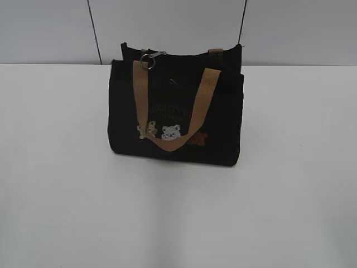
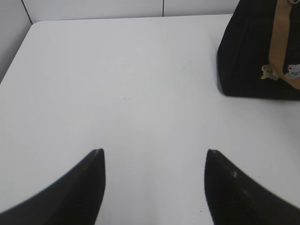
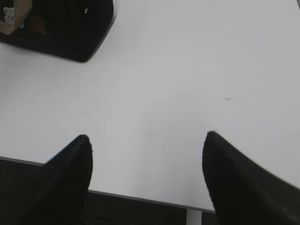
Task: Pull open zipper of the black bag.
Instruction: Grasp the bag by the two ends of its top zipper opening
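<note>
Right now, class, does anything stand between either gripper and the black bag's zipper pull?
Nothing visible does. Bare white table lies between the open left gripper and the black bag, likewise for the open right gripper. The zipper pull sits exposed at the bag's top.

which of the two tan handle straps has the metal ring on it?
The front strap's left leg: the silver ring sits at its top. The right leg is bare. The rear handle barely shows.

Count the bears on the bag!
3 clear ones on the bag front: a tan bear left, a white bear beside it, a brown bear right. The strap may hide more.
</note>
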Available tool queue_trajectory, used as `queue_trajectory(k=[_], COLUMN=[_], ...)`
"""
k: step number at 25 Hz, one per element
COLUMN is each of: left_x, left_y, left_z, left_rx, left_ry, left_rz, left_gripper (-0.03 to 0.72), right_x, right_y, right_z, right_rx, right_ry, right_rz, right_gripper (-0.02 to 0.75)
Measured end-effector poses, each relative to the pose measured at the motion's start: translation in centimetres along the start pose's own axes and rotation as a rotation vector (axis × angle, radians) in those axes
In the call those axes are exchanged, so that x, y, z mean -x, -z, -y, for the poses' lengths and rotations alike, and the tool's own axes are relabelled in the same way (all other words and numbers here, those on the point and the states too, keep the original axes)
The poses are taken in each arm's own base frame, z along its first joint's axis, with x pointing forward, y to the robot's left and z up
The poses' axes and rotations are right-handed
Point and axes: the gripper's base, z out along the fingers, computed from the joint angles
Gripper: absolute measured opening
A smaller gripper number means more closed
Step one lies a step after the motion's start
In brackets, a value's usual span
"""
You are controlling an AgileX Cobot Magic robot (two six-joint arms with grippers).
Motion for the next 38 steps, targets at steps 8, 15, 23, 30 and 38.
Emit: queue_trajectory(k=[8, 15, 23, 30, 38], left_x=[0.7, 4.1, 6.1, 6.5, 6.2], left_y=[-1.3, -4.6, -10.0, -16.3, -21.7], left_z=[0.0, -0.1, 0.0, 0.7, 1.3], left_rx=[-0.041, -0.116, -0.227, -0.428, -0.606], left_ry=[0.033, 0.134, 0.163, 0.083, -0.167], left_rz=[-0.08, -0.129, -0.191, -0.256, -0.11], left_gripper=[0.449, 0.414, 0.409, 0.406, 0.406], right_x=[0.0, 0.0, 0.0, 0.0, 0.0], right_y=[0.0, 0.0, 0.0, 0.0, 0.0], right_z=[0.0, 0.0, 0.0, 0.0, 0.0], right_rx=[0.0, 0.0, 0.0, 0.0, 0.001], right_ry=[0.0, 0.0, 0.0, 0.0, 0.0], right_rz=[0.0, 0.0, 0.0, 0.0, 0.0], right_gripper=[0.553, 0.553, 0.553, 0.553, 0.553])
